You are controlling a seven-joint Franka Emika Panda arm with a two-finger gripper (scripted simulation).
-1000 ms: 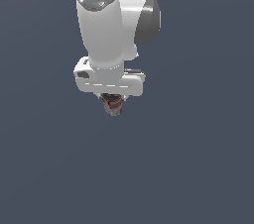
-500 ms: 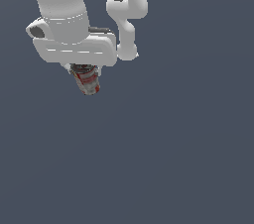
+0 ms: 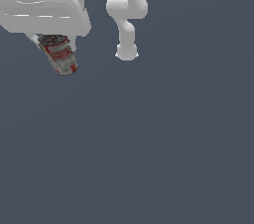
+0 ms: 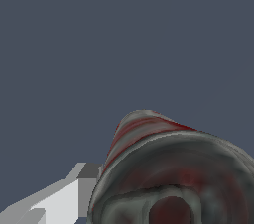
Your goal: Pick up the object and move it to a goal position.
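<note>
A white Franka Panda gripper [image 3: 55, 44] held the can [image 3: 60, 54] aloft near the upper corner of the exterior view's left, its jaws spread wide around the can's upper part. The can hung directly below the broad white gripper body, tilted, with its lower end leaning toward the exterior view's right. Its label showed red, white and grey bands, and a dark rim sat tucked against the underside of the gripper.

To the exterior view's right of the can, well apart from it, stood the arm's white jointed links [image 3: 126, 15], ending in a rounded base.

Below the can lay only a flat, slate-blue bench [image 3: 149, 158], and the can did not touch it in the exterior view.

From the wrist view, the can [image 4: 173, 173] filled the foreground at close range, its dark, blurred end face turned to the lens and its red-and-white striped side running away behind. One white finger [image 4: 59, 200] lay pressed against the can's side; the opposite finger was hidden by the can.
</note>
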